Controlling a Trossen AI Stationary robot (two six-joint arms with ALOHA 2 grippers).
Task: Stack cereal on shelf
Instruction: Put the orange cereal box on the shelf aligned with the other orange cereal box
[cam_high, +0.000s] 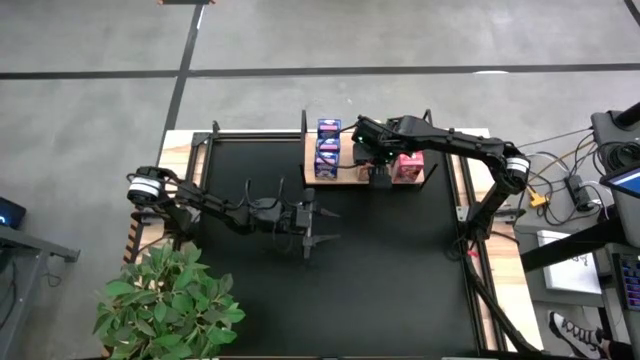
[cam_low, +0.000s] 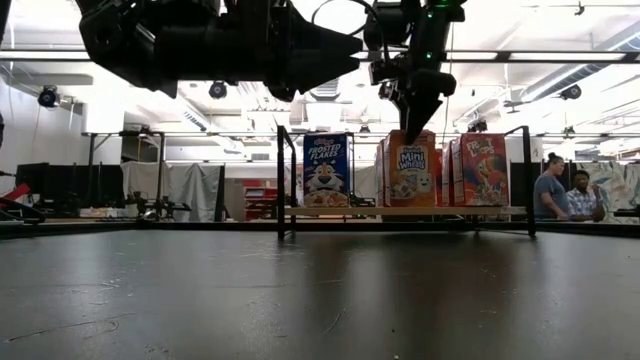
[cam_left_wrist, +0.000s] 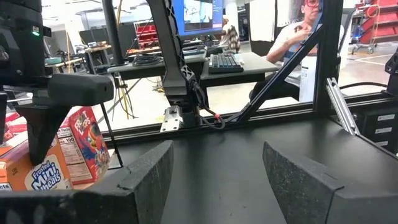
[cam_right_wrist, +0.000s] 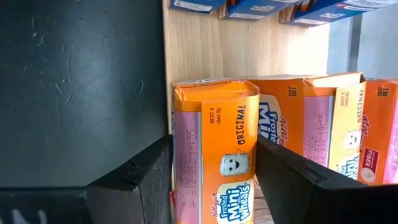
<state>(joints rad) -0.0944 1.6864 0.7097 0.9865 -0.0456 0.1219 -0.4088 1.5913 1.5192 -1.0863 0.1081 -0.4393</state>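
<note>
The shelf (cam_high: 345, 178) is a wooden board with black posts at the table's far edge. On it stand blue cereal boxes (cam_high: 328, 148), orange ones (cam_low: 412, 170) and red ones (cam_high: 408, 166). My right gripper (cam_right_wrist: 216, 186) points steeply down over the shelf, open. Its fingers straddle the top of the orange box (cam_right_wrist: 217, 149) nearest the mat, which stands upright on its bottom on the board. My left gripper (cam_high: 318, 228) hovers open and level over the black mat, left of centre, with nothing between its fingers. My right gripper comes from above with a finger (cam_right_wrist: 143, 180) on either side of the orange box's upper end (cam_right_wrist: 186, 124). The finger edges line up with the box's sides. I cannot tell whether they touch it.
A potted plant (cam_high: 165, 300) stands at the table's near left corner. The shelf's black posts (cam_low: 281, 180) rise at its ends. Two people (cam_low: 560, 190) are in the room behind. Cables and gear (cam_high: 575, 190) lie past the right edge. Bare black mat (cam_high: 390, 260) spreads in front of the shelf.
</note>
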